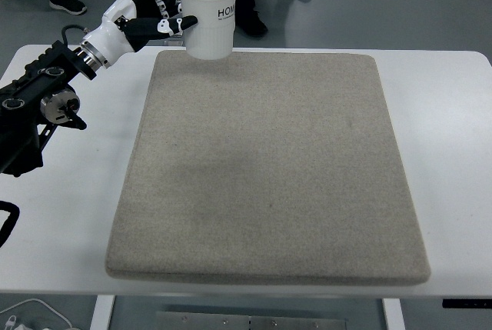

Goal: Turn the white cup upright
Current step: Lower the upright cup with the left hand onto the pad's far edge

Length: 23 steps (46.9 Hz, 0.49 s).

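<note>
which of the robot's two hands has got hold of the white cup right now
The left hand, whose arm comes in from the picture's left edge. Its fingers wrap the white cup at the mat's far edge. No right hand shows.

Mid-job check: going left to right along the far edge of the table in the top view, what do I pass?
Left arm → left hand gripping the cup → white cup, upright, at the grey mat's far-left corner → bare white table.

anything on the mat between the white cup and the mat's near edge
No. In the top view the white cup, held by the left hand, sits at the far edge of the grey mat; the whole stretch to its near edge is bare.
</note>
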{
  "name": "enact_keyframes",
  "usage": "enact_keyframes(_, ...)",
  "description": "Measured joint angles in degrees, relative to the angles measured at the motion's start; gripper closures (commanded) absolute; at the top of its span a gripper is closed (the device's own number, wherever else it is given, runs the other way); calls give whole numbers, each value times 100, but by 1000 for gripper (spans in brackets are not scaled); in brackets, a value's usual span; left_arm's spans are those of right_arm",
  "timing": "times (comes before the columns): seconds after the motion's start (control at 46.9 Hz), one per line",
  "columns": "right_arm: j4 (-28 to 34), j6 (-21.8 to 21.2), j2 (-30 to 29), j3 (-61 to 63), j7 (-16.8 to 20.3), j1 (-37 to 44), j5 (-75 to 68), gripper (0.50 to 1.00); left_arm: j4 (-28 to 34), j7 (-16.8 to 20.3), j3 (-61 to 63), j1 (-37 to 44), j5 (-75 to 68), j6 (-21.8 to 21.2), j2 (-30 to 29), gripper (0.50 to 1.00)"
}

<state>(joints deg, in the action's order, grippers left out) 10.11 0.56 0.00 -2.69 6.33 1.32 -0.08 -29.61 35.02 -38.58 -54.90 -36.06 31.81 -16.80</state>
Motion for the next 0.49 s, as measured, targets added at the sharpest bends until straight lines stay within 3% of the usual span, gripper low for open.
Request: enact_keyframes(0.491, 0, 0, 0, 3, 2, 0, 0, 570, -16, -2, 41, 365, -462, -631, 1, 975)
